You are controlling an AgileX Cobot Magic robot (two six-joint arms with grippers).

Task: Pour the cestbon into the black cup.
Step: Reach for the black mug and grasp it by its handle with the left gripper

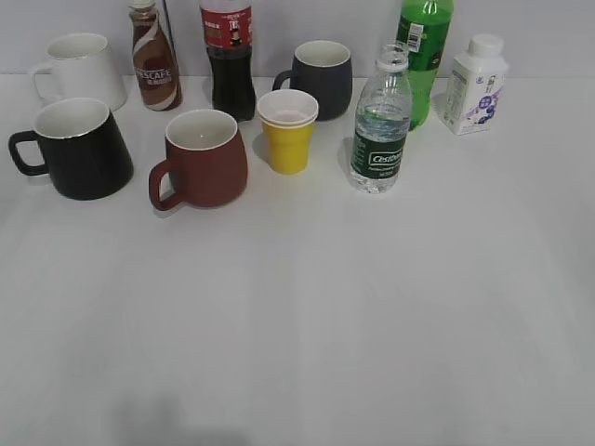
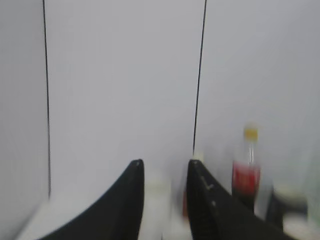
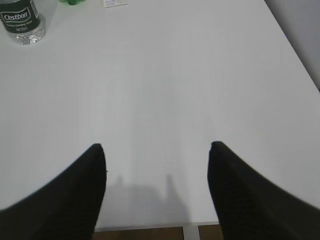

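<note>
Right gripper [image 3: 157,150]: while our jaws gape empty, the cestbon [image 3: 21,21] stands far ahead-left.
Left gripper [image 2: 165,167]: our jaws parted, empty.

Smooth, curved black fingers [image 3: 80,195]

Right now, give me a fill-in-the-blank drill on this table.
1. The cestbon stands upright with its cap ____.
2. The black cup has its handle pointing ____ in the exterior view.
3. The right gripper holds ____.
4. The paper cup between the cestbon and the brown-red mug is ____.

Missing words: on; left; nothing; yellow
</note>
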